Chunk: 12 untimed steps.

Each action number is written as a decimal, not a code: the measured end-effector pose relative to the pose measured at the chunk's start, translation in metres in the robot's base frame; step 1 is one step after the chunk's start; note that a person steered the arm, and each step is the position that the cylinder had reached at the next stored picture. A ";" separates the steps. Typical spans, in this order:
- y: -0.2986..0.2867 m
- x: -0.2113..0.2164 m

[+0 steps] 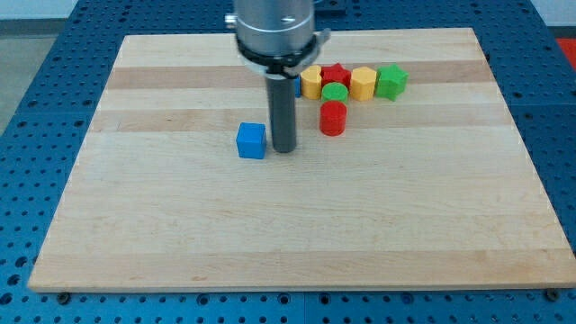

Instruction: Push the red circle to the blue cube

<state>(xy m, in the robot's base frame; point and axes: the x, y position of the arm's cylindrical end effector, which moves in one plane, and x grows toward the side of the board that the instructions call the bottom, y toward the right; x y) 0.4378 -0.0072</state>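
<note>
The red circle, a short red cylinder, stands on the wooden board right of centre, near the view's top. The blue cube sits to its left, a little lower. My tip rests on the board between them, just right of the blue cube and left of the red circle, nearly touching the cube. The rod rises to the arm's grey flange at the view's top.
A cluster sits just above the red circle: a yellow block, a red star, a green circle, a yellow hexagon, a green star. A blue block peeks out behind the rod.
</note>
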 end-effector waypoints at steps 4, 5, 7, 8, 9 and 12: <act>0.098 -0.039; 0.080 -0.039; 0.060 -0.051; 0.051 -0.061; 0.033 -0.061; -0.011 -0.061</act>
<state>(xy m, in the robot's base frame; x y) 0.3767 -0.0177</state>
